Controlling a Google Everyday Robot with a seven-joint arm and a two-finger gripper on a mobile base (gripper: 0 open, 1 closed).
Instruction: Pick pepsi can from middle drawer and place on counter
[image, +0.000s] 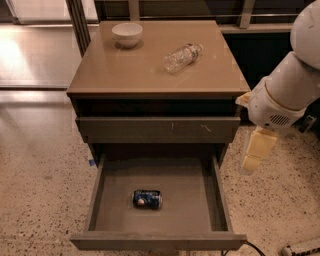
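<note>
The pepsi can (147, 198) lies on its side on the floor of the open middle drawer (195, 200), a little left of centre and towards the front. The drawer is pulled fully out below the cabinet. The counter (135, 65) is the glossy tan top of the cabinet. My gripper (256, 152) hangs pointing down from the white arm (295, 75) at the right. It is outside the drawer's right wall, above the floor and well apart from the can.
A white bowl (127, 34) stands at the counter's back left. A clear plastic bottle (182, 57) lies on its side at the counter's back right. A closed drawer front with pale scratch marks (157, 129) sits above the open drawer. Speckled floor surrounds the cabinet.
</note>
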